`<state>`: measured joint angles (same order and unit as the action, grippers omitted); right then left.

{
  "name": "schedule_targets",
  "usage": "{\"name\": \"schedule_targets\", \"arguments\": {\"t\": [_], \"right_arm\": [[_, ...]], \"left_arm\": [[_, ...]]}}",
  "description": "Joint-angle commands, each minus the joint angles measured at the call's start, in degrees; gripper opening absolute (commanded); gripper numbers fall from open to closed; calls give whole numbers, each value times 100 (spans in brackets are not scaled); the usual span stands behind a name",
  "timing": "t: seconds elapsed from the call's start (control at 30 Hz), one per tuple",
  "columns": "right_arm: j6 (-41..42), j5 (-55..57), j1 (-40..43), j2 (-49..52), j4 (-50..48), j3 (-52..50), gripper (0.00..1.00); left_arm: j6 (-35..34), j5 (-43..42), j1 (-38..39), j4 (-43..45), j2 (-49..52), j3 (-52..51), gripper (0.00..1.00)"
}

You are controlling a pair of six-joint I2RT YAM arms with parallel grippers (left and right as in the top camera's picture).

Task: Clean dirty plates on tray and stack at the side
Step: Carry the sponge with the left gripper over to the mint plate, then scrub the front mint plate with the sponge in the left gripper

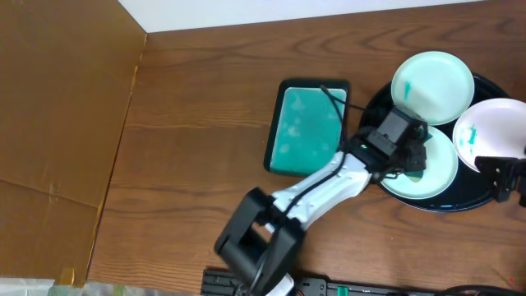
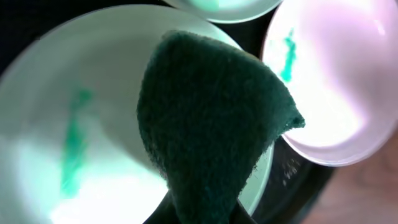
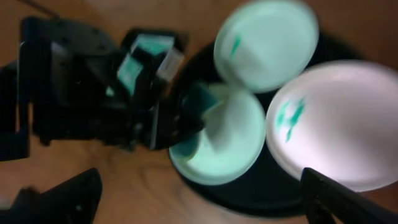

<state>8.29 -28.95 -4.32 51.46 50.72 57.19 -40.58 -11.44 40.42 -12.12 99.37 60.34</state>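
Observation:
The round black tray [image 1: 375,102] holds three plates: a far one [image 1: 433,76], a right one [image 1: 496,125] with a blue-green smear, and a near one [image 1: 434,171]. My left gripper [image 1: 403,150] hangs over the near plate, shut on a dark green sponge [image 2: 211,124]. In the left wrist view the sponge hangs just above the near plate [image 2: 74,93], beside its smear [image 2: 73,149]; the right plate [image 2: 336,81] lies alongside. My right gripper [image 1: 507,177] is open and empty at the tray's right edge, its fingers spread in the right wrist view [image 3: 202,199] above the tray [image 3: 280,193].
A rectangular black-rimmed teal tray [image 1: 306,127] lies on the wooden table left of the round tray. The left arm [image 1: 329,185] crosses from the front edge toward the tray. A brown cardboard wall [image 1: 57,123] stands at the left.

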Motion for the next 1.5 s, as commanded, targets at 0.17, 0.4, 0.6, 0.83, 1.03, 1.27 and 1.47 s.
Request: {"name": "schedule_targets", "arguments": {"t": [0.17, 0.4, 0.6, 0.83, 1.03, 1.27, 1.47], "right_arm": [[238, 173, -15, 1143, 302, 33, 96], [214, 192, -245, 1985, -57, 33, 92], [289, 210, -409, 2531, -229, 33, 88], [525, 297, -748, 3318, -389, 33, 73], [907, 901, -822, 4006, -632, 33, 53], [903, 898, -868, 4680, -994, 33, 43], [883, 881, -929, 5130, -1325, 33, 44]], "left_arm": [[-184, 232, 42, 236, 385, -81, 30], [-105, 225, 2, 234, 319, -81, 39], [-105, 225, -120, 92, -125, -79, 44], [-17, 227, -396, -273, -831, -79, 45], [-15, 227, -529, -697, -970, -79, 46], [2, 229, -533, -822, -970, -79, 46], [4, 229, -533, -822, -970, -79, 47]]}}
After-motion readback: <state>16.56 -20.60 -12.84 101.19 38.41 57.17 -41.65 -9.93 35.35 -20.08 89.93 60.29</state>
